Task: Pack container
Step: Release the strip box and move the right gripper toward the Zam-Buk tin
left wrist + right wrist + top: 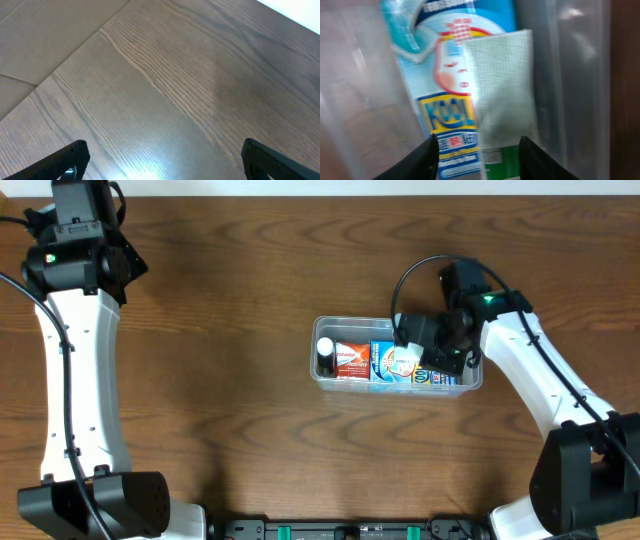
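Container (350, 321) at 3 o'clock in the overhead view, with the right gripper (479, 142) low inside it, straddling a white packet (502, 85) on a blue box (447, 117), grasp indeterminate: lower squarely, releasing only once flat; the left gripper (165, 160), at 10 o'clock, is spread wide and empty.

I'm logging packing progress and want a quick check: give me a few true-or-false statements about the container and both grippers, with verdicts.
1. The left gripper hangs over the container. False: it is over bare table, jaws wide apart.
2. A small bottle stands at the container's end nearer the left arm. True.
3. The right gripper is over the container. True.
4. The container holds nothing. False: besides the bottle, a red box and a blue box lie in it.
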You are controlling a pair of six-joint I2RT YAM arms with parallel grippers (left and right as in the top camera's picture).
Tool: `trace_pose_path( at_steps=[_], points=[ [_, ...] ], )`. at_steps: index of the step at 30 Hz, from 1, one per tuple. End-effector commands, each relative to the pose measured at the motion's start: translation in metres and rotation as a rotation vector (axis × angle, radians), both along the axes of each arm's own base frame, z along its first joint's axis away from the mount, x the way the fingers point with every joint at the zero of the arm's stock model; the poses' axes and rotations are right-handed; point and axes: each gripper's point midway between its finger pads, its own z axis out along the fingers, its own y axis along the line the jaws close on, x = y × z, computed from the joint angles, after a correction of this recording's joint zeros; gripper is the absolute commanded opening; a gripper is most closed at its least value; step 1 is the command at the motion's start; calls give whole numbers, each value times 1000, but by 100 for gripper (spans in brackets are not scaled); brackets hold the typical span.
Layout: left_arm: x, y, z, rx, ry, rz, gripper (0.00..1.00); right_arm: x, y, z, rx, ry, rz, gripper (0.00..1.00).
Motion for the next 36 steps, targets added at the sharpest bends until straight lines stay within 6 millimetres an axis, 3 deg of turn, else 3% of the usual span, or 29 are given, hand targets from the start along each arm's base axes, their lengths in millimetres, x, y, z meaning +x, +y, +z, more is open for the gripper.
trace_pose_path(
  at_steps=[1,5,9,11,12,16,21,24,28,30,36],
  points=[
    [-3,3,10,16,-22,11,98,9,-5,-1,12,-17,-80,50],
    [-3,3,10,16,-22,11,98,22,-7,9,13,-70,-149,47],
    [-3,3,10,16,-22,11,98,42,-12,41,54,-152,-309,47],
    [-3,3,10,16,-22,11,98,53,-23,57,61,-205,-432,52],
    [-3,3,10,16,-21,11,98,60,-33,65,62,-239,-507,56],
    [-3,3,10,16,-22,11,98,81,-84,82,73,-337,-800,59],
    [-3,3,10,16,-22,11,98,89,-152,83,140,-365,-1127,61],
    [-3,3,10,16,-21,11,98,88,-184,80,186,-359,-1261,76],
    [-3,3,10,16,-21,11,98,87,-208,65,214,-318,-1316,88],
    [-3,3,10,16,-21,11,98,88,-211,52,231,-278,-1324,98],
    [-3,3,10,16,-22,11,98,97,-211,-7,199,-168,-1314,99]
  ],
)
